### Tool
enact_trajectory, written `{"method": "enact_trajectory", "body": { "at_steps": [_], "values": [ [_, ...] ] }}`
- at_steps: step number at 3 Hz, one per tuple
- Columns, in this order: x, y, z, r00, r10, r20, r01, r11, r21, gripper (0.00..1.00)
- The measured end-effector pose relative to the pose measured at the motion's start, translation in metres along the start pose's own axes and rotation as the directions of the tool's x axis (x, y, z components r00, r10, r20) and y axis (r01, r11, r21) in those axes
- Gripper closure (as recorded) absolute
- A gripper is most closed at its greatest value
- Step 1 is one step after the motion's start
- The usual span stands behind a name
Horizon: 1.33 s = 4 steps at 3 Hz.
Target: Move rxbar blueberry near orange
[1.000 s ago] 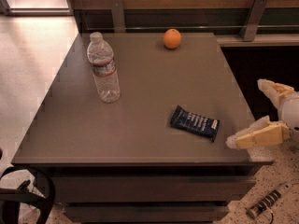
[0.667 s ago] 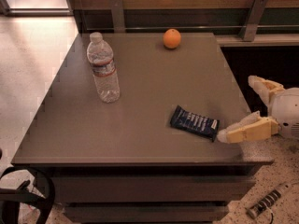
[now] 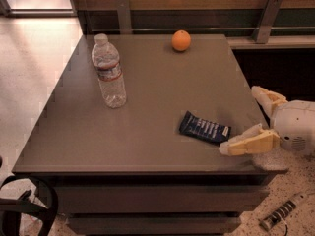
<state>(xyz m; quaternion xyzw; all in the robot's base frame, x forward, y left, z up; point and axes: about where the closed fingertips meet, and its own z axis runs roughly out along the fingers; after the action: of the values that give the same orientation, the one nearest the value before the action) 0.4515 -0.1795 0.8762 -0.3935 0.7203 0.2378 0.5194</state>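
Note:
The rxbar blueberry (image 3: 204,129) is a dark navy wrapper with white lettering, lying flat near the front right of the grey-brown table (image 3: 162,82). The orange (image 3: 181,40) sits at the far edge of the table, a little right of centre. My gripper (image 3: 238,119) comes in from the right at table height with its fingers open. The near finger's tip (image 3: 231,146) lies just in front of the bar's right end, and the far finger (image 3: 263,96) stands off the table's right edge. Nothing is held.
A clear water bottle (image 3: 109,73) stands upright on the left part of the table. A rail with metal posts (image 3: 266,18) runs behind the table. The floor lies to the left, and a small object (image 3: 283,213) lies on the floor at the front right.
My gripper has moved left towards the bar. Its near fingertip now sits close to the bar's right end. The bar, the orange and the bottle have not moved.

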Motion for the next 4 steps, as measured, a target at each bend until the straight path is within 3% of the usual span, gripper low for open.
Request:
{"method": "enact_trajectory", "body": {
  "at_steps": [2, 4],
  "values": [
    [0.02, 0.017, 0.038, 0.999, 0.017, 0.047, -0.017, 0.9998, -0.01, 0.0],
    [0.049, 0.027, 0.067, 1.0, 0.012, 0.0, -0.012, 0.9999, 0.01, 0.03]
  ]
}}
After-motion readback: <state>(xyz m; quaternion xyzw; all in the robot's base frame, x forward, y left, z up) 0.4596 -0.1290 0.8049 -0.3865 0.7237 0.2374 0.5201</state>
